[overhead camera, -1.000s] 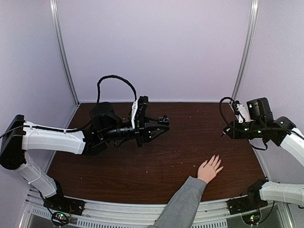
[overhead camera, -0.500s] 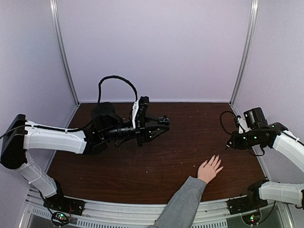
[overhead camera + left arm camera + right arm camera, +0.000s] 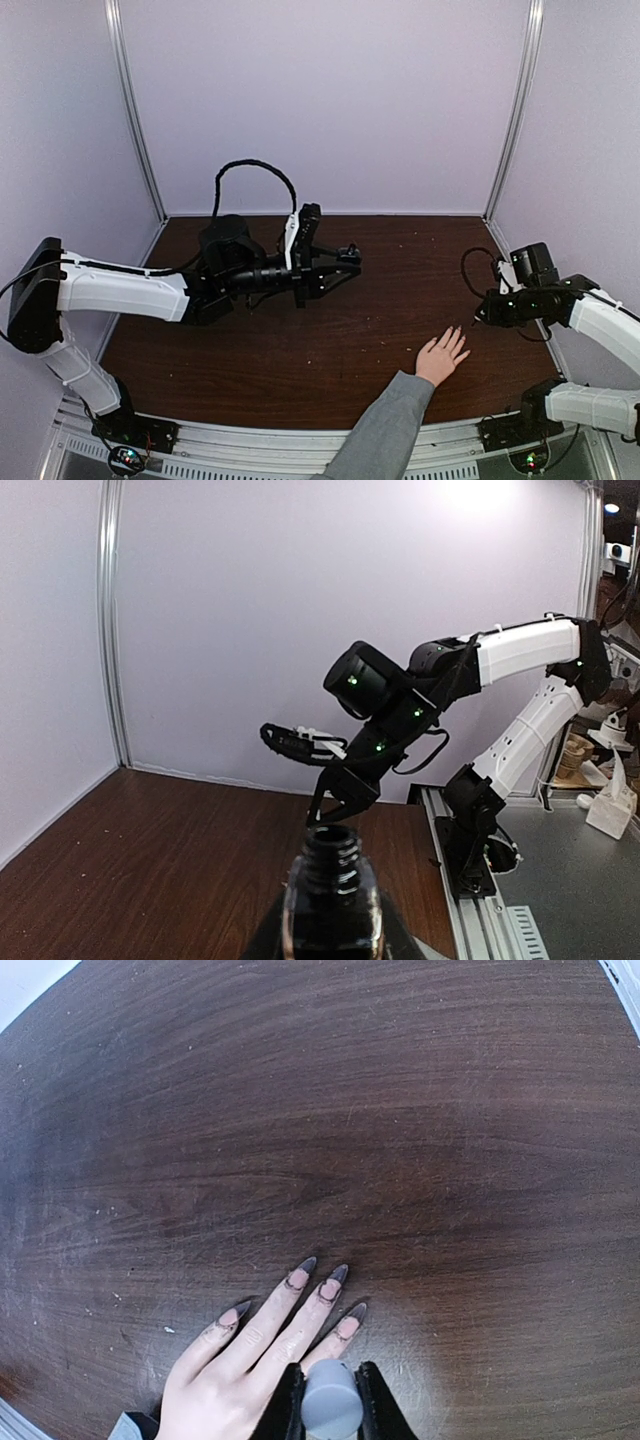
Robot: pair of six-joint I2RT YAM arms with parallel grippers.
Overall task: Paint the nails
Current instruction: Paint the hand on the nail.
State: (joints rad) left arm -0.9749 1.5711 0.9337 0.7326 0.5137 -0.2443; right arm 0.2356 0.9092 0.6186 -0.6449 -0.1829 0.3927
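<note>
A light-skinned hand [image 3: 442,355] with a grey sleeve lies flat on the dark wooden table, fingers spread. Its nails [image 3: 330,1290] are long and pointed, pink at the base with dark tips. My right gripper [image 3: 331,1400] is shut on a grey brush cap [image 3: 331,1412] and hovers just over the little-finger side of the hand; it also shows in the top view [image 3: 479,318]. My left gripper [image 3: 345,262] is held above the table's middle, shut on a small dark open polish bottle [image 3: 330,865], held upright. The brush tip pokes out below the cap.
The brown table [image 3: 300,350] is bounded by purple walls with metal corner posts [image 3: 135,110]. The grey sleeve [image 3: 385,430] crosses the front rail. The right arm [image 3: 520,650] shows in the left wrist view beyond the bottle.
My right arm has dropped and swung in from the back right to just beside the hand's fingers. The left arm with the bottle has edged slightly right. The hand has stayed still.
</note>
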